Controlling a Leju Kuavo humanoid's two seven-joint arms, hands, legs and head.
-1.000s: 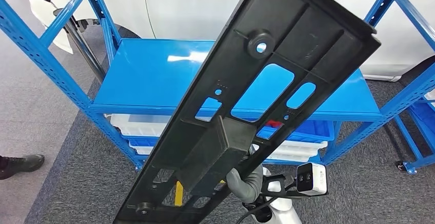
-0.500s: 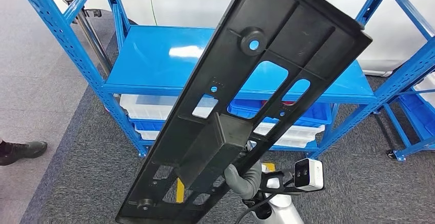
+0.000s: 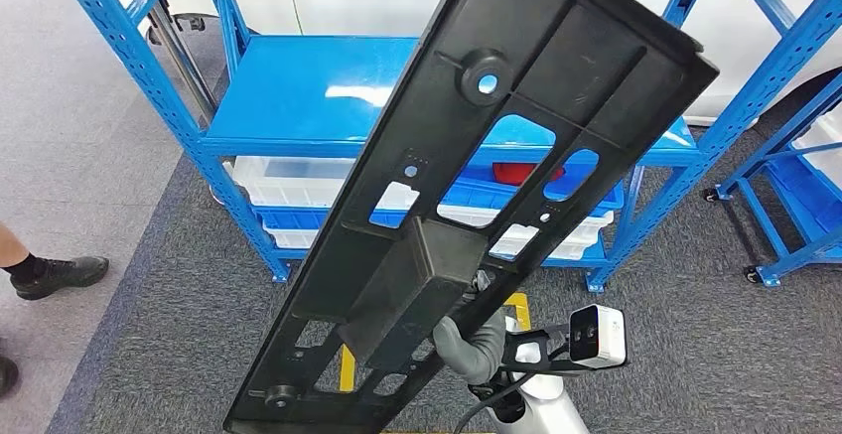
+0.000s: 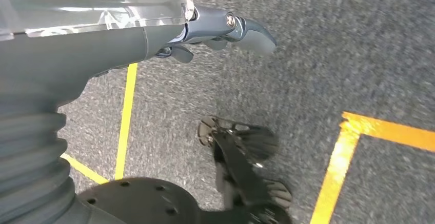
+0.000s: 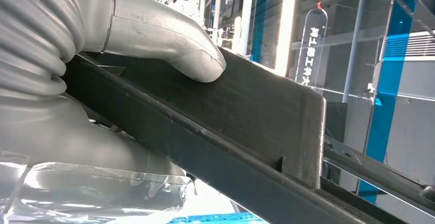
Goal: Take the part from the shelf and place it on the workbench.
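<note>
- One long black part, held slantwise in front of the blue shelf, both ends cut off by the frame edges.
- Gripped by the right hand at the boxy block on its lower half; thumb pressed on the block's flat face, other fingers hidden behind the part.
- Through the cut-outs beyond the fingers: bits of white and blue bins and something red, too little to identify.
- Left hand hanging over grey carpet with yellow lines; fingers loosely curled, apart, nothing in them; picture blurred.
- Off beside the shelf, a person's shoe, leg cut off at the frame.
</note>
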